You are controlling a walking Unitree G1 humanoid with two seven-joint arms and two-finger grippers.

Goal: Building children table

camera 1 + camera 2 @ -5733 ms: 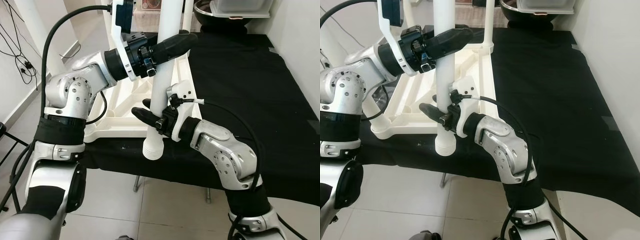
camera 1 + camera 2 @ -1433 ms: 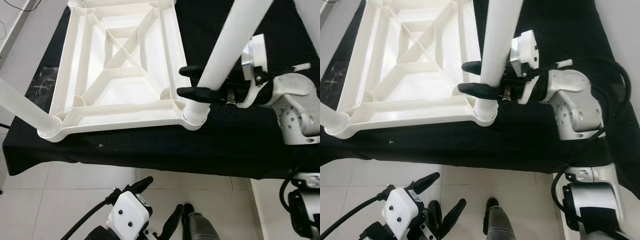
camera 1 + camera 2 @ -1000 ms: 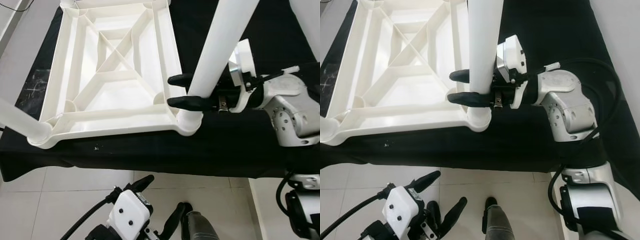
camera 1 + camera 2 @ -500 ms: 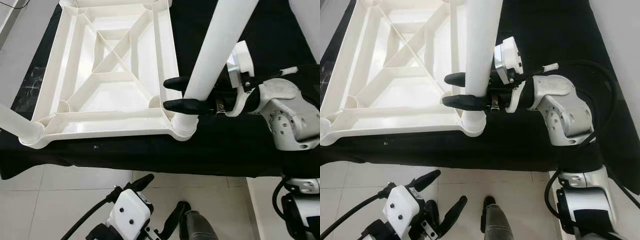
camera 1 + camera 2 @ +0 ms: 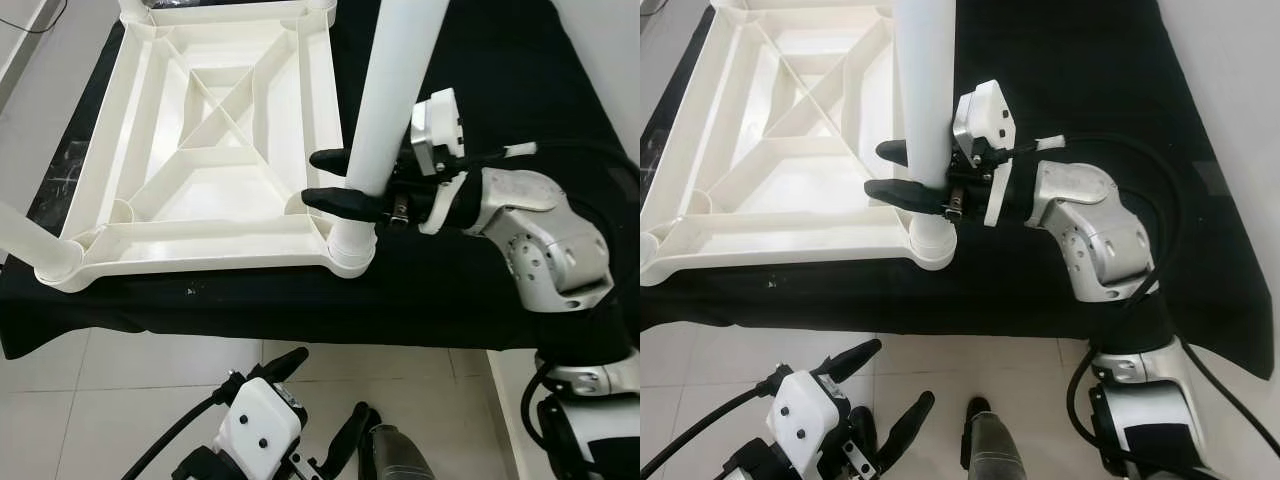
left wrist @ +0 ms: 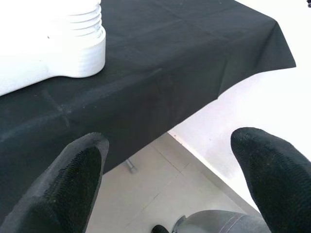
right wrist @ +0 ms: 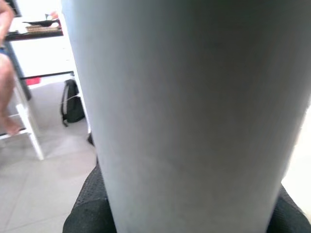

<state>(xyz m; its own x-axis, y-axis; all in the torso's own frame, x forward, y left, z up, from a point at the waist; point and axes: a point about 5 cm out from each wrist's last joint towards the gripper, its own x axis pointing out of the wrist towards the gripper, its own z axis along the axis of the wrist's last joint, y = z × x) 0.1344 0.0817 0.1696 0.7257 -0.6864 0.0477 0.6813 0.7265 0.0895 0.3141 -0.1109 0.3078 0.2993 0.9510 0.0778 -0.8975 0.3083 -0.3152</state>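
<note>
1. The white plastic tabletop (image 5: 210, 150) lies upside down, its ribbed underside with crossed braces facing up, on a table under a black cloth (image 5: 500, 90). Lying this way, its corner sockets open upward to take the legs.

2. A white round plastic table leg (image 5: 385, 110) stands in the tabletop's near right corner socket (image 5: 350, 250). It leans slightly, which suggests it is not fully home yet.

3. The right gripper (image 5: 340, 180) has its two long black fingers clamped on either side of this leg, just above the socket. A grip this low probably gives good control for pressing or turning the leg's end into the corner. In the right wrist view the leg (image 7: 189, 111) takes up most of the frame, with the black fingers at its sides.

4. Another white leg (image 5: 30, 245) is already set in the tabletop's near left corner and runs off the picture's edge.

5. The left gripper (image 5: 320, 410) hangs low over the tiled floor (image 5: 80, 400), below the near edge of the tabletop, well apart from it. Its fingers (image 6: 73, 179) are spread apart and hold nothing, so the arm looks idle. Its wrist view shows a leg's ribbed white end (image 6: 82, 48) at the tabletop's corner, on the cloth.

6. Nothing stands between the right gripper and the socket. The tabletop's near edge sits close to the table's front edge, so a hard push on the leg could slide it on the cloth.

7. In the right wrist view, beyond the leg, part of a person (image 7: 7, 73) and a dark bag (image 7: 73, 104) can be seen on the floor, far from the tabletop.
</note>
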